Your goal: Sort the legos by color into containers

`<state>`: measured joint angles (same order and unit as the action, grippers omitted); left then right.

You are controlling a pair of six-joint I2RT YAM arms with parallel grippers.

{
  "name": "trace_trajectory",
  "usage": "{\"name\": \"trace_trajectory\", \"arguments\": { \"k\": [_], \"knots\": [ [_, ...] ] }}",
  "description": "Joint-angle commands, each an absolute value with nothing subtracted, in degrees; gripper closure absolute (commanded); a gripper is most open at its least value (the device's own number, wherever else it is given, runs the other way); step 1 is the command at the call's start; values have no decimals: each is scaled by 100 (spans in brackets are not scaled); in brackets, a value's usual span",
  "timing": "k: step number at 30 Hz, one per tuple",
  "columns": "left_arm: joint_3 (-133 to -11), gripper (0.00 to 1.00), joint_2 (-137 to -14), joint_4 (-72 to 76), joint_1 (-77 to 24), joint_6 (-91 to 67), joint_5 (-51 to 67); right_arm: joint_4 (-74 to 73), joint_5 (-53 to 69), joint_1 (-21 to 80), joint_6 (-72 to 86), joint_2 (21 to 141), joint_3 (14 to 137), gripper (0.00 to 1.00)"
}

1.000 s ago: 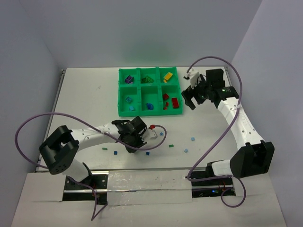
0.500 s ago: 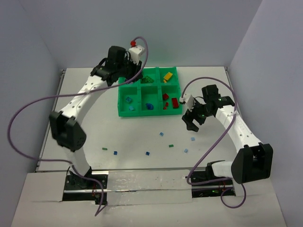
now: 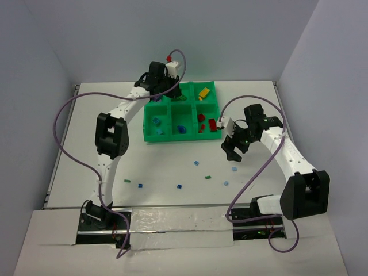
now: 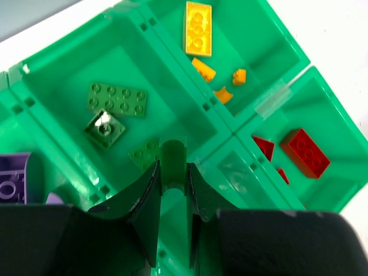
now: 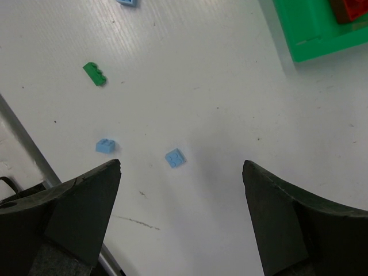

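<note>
My left gripper (image 4: 174, 167) is shut on a small green lego (image 4: 173, 158) and hangs over the back middle compartment of the green tray (image 3: 146, 115). Green plates (image 4: 116, 99) lie in that compartment. Its neighbours hold yellow and orange pieces (image 4: 197, 27), red bricks (image 4: 305, 152) and a purple one (image 4: 12, 178). In the top view that gripper (image 3: 171, 92) is at the tray's back edge. My right gripper (image 5: 181, 165) stands wide open above the table, right of the tray's front corner, with a light blue lego (image 5: 175, 157) lying below between its fingers, apart from both.
Loose legos dot the table in front of the tray: a second light blue one (image 5: 105, 145), a green one (image 5: 94, 73), blue ones (image 3: 196, 163) (image 3: 179, 186) (image 3: 140, 186) and a green one (image 3: 126, 181). The tray's near corner (image 5: 310, 34) shows ahead of the right gripper.
The left arm swung from the table in front of the tray up to its back row. The right gripper dropped from beside the tray toward the table by the light blue legos.
</note>
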<state>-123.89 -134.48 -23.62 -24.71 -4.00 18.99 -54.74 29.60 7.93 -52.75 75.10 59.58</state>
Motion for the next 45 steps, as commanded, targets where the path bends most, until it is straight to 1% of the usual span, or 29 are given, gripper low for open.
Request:
{"name": "trace_trajectory", "arguments": {
  "k": [1, 3, 6, 7, 8, 9, 10, 12, 13, 17, 21, 24, 28, 32, 36, 39, 45],
  "knots": [
    [-12821, 94, -13561, -1596, -2475, -535, 2051, -5652, 2932, 874, -5461, 7503, 6068, 7],
    [-12869, 90, -13667, -1591, -2469, -478, 2030, -5689, 2937, 910, -5479, 7525, 6083, 8],
    [-12874, 73, -13729, -1577, -2464, -404, 2000, -5713, 2944, 1010, -5516, 7529, 6080, 10],
    [-12867, 64, -13723, -1563, -2461, -376, 1970, -5713, 2939, 1069, -5546, 7532, 6068, 11],
    [-12872, 57, -13715, -1551, -2461, -347, 1929, -5708, 2931, 1143, -5572, 7532, 6056, 12],
    [-12876, 53, -13704, -1547, -2457, -315, 1892, -5701, 2920, 1216, -5599, 7532, 6040, 12],
    [-12876, 50, -13686, -1552, -2452, -284, 1874, -5693, 2899, 1285, -5640, 7537, 6020, 13],
    [-12876, 48, -13667, -1565, -2452, -220, 1854, -5686, 2856, 1382, -5678, 7550, 5985, 14],
    [-12867, 45, -13640, -1591, -2443, -202, 1820, -5642, 2839, 1512, -5695, 7567, 5959, 16],
    [-12890, 38, -13464, -1650, -2357, -209, 1736, -5472, 2749, 1978, -5676, 7653, 5839, 19],
    [-12904, 35, -12859, -1916, -2108, -375, 1986, -5325, 2677, 2654, -5643, 7881, 5801, 28],
    [-12538, 33, -12180, -2310, -1802, -371, 2570, -5251, 2681, 2954, -5658, 8085, 5801, 33],
    [-11185, 31, -10983, -2506, -1162, -295, 3105, -5026, 2573, 3331, -5603, 8310, 5827, 36],
    [-9743, 30, -9832, -2605, -583, -202, 3297, -4818, 2548, 3684, -5422, 8491, 5722, 39],
    [-8976, 30, -9134, -2710, -87, -140, 3348, -4493, 2384, 4058, -5318, 8643, 5498, 42],
    [-8653, 30, -8811, -2733, 136, -115, 3357, -4336, 2236, 4147, -5283, 8804, 5433, 43],
    [-8318, 30, -8413, -2726, 211, -62, 3259, -3965, 1737, 4228, -5193, 9011, 5186, 44]
  ]
}}
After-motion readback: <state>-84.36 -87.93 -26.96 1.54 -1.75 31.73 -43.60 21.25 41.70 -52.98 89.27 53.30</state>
